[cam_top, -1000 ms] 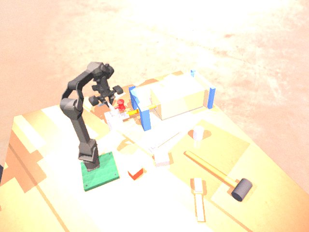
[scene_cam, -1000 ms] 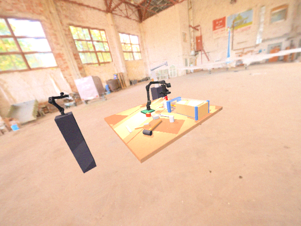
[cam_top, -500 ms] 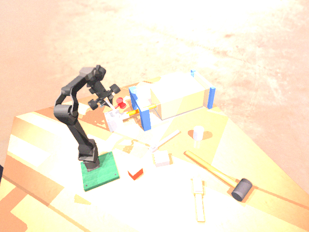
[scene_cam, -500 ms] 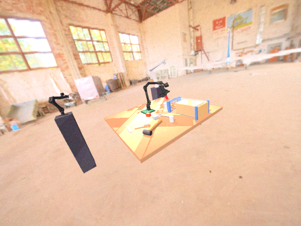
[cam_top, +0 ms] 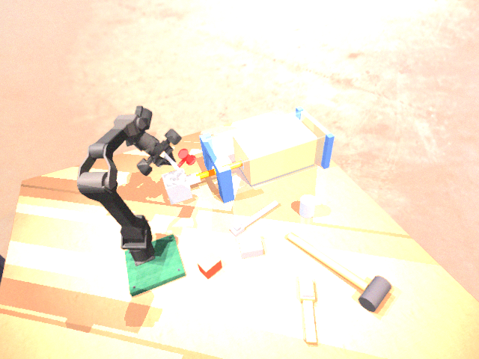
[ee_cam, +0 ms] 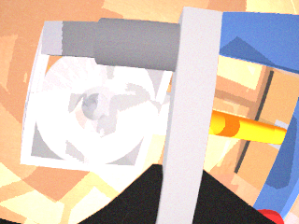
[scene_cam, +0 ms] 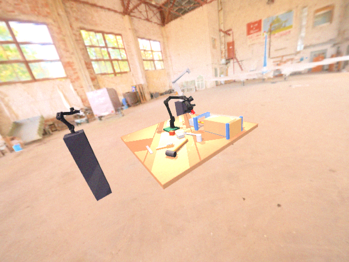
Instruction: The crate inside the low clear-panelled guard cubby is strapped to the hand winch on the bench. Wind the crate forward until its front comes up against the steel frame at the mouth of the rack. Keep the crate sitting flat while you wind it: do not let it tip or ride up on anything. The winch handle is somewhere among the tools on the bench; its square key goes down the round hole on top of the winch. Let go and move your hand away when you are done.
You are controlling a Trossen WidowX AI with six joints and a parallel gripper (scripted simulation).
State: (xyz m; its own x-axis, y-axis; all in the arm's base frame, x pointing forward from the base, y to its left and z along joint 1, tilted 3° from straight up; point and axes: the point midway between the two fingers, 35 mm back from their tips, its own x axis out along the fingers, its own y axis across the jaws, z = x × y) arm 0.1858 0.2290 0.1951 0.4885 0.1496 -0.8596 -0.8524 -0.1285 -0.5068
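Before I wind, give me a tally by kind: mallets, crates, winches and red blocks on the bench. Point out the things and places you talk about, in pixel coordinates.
Mallet (cam_top: 328, 262) (scene_cam: 180, 146): 1
Crate (cam_top: 284, 166) (scene_cam: 215, 126): 1
Winch (cam_top: 178, 192) (scene_cam: 191, 121) (ee_cam: 100, 151): 1
Red block (cam_top: 209, 270) (scene_cam: 172, 133): 1
Total: 4

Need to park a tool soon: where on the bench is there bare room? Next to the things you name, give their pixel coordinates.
Likely between the grey block (cam_top: 251, 249) and mallet handle (cam_top: 326, 260) (scene_cam: 181, 145), though glare may hide small things. It's crowded around the winch (cam_top: 177, 189) (ee_cam: 100, 117).

A mallet (cam_top: 333, 265) (scene_cam: 176, 148) lies on the wooden bench (cam_top: 247, 309) (scene_cam: 180, 172).
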